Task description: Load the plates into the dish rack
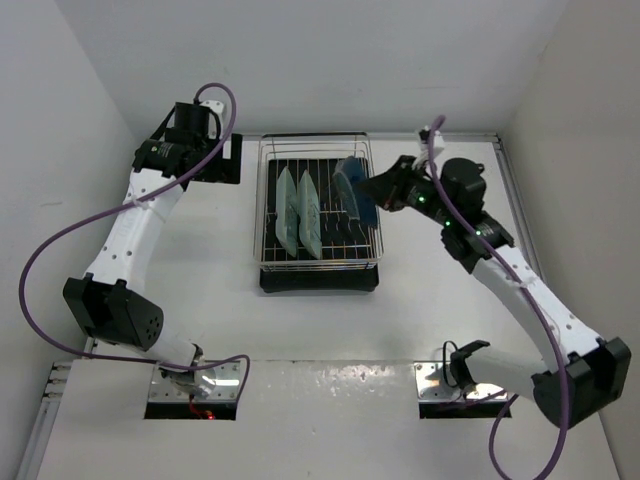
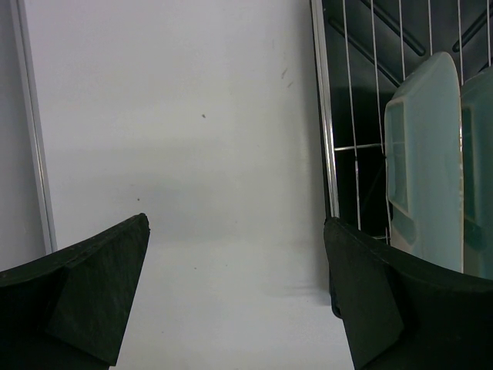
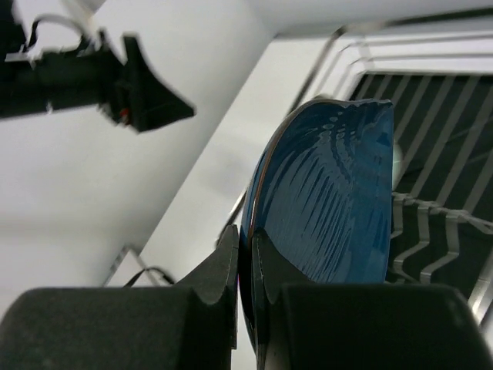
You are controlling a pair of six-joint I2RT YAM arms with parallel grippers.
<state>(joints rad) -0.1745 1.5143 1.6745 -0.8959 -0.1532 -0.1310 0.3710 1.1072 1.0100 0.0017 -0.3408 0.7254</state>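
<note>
My right gripper (image 3: 245, 247) pinches the rim of the glossy dark blue round plate (image 3: 331, 193), which stands on edge over the right end of the chrome wire dish rack (image 1: 320, 262). Its length runs near-to-far, like the two upright pale mint-green translucent plates (image 1: 287, 212). My left gripper (image 2: 235, 231) hangs wide open left of the rack.

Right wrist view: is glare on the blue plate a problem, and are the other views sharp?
Right wrist: rippled highlights streak the dark blue plate; the right end effector clamped on its rim is dark and blurred. Left wrist: the open left end effector is dark and soft, the mint-green plate sharper. Top external: even light, no harsh shadows around the dish rack.
</note>
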